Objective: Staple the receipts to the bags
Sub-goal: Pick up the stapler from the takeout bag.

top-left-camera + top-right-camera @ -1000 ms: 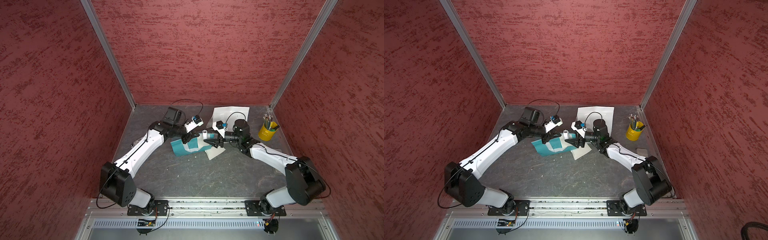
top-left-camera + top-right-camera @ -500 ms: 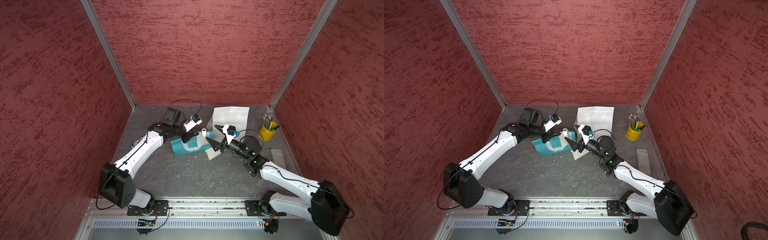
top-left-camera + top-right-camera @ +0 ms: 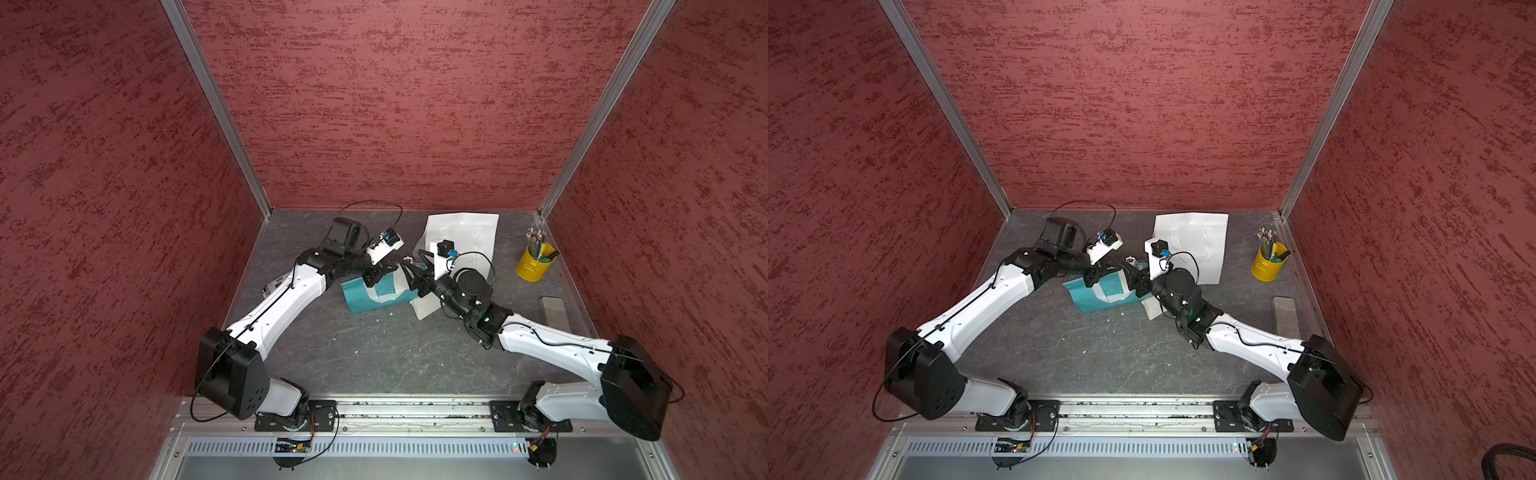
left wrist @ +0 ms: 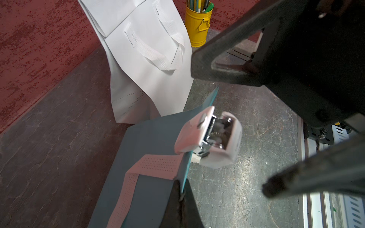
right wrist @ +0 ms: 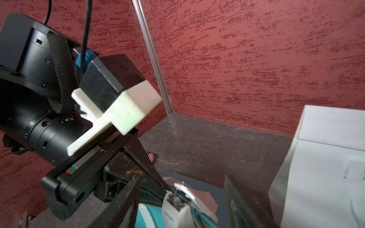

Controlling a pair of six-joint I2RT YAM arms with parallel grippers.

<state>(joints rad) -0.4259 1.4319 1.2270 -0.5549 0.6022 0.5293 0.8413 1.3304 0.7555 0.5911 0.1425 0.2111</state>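
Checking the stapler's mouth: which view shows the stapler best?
Left wrist: the stapler sits mid-frame, open mouth over the teal bag edge. Right wrist catches it at the frame edge; top views show only a speck.

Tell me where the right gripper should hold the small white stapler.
Best squeeze the stapler across its two white shells, approaching from the side away from the teal bag: its mouth straddles the bag's edge, so only that side is free.

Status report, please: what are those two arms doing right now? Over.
Left gripper shut on teal bag edge. Right gripper open, straddling white stapler. Stapler sits over bag edge; receipt lies at that edge. Nothing blocking.
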